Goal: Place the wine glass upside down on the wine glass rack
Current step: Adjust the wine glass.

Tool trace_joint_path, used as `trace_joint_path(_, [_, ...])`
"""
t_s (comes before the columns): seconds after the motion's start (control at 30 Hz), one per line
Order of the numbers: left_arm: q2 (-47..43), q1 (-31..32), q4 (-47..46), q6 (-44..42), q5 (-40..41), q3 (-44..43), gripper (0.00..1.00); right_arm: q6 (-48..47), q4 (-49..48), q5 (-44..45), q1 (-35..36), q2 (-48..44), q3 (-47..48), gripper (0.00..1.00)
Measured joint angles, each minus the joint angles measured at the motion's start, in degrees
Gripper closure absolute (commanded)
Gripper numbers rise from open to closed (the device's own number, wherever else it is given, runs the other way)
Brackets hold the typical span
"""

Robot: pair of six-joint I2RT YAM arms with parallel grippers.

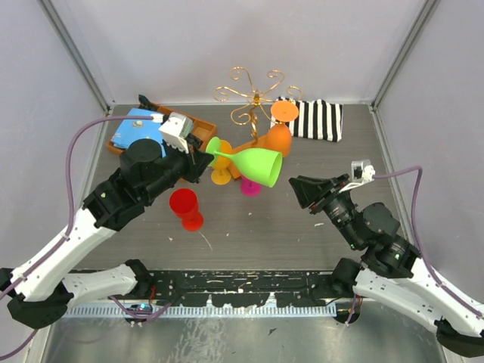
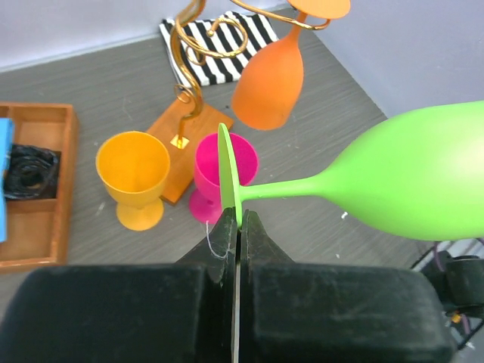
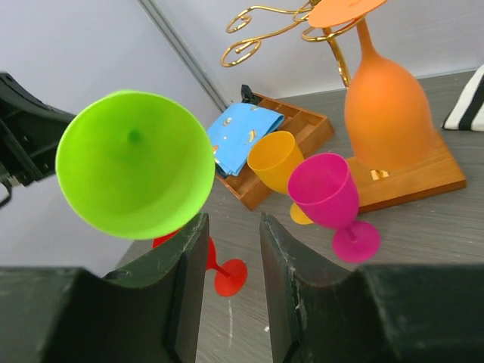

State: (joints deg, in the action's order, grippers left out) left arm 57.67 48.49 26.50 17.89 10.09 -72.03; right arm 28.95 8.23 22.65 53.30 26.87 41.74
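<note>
Left tool (image 2: 237, 221) pinching green wine glass (image 2: 423, 178) foot, arm outstretched | right tool (image 3: 231, 227) part-open, empty

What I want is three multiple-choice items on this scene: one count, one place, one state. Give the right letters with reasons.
1. How many glasses stand on the table?
A two
B three
C five

2. Where is the orange glass?
A lying on the table
B standing on the table
C hanging upside down on the rack

3. The left gripper is:
A shut on the foot of the green glass
B open, holding nothing
C shut on the orange glass

Answers:
1 B: the yellow glass, pink glass and red glass stand upright.
2 C: its foot sits in the gold wire, bowl pointing down.
3 A: the fingers pinch the green disc, and the glass sticks out sideways.
</note>
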Motion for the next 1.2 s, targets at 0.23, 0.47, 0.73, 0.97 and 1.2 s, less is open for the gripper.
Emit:
trace_joint_path(0.23, [-0.48, 0.0, 1.18, -8.44, 2.36, -1.31, 1.0, -6.16, 9.64, 0.24, 0.0, -4.59, 4.74, 0.58])
trace_joint_path(0.47, [-1.64, 2.82, 1.27, -16.46, 2.99, -1.31, 1.0, -11.52, 17.07, 2.1, 0.0, -4.76, 16.04, 0.51])
trace_joint_path(0.73, [-1.84, 21.55, 0.68, -34.12, 8.15, -0.61, 1.0, -13.07, 23.54, -1.73, 0.0, 2.34, 26.95, 0.5])
trace_joint_path(0.97, [4.07, 32.63, -1.99, -50.21, 14.21, 1.4, 1.0, -15.52, 26.86, -19.26, 0.0, 10.38, 29.94, 0.5])
trace_joint_path(1.2, [5.86, 35.43, -7.52, -60.85, 16.41, 2.67, 1.0, -15.63, 27.3, -30.45, 0.02, 12.85, 26.12, 0.5])
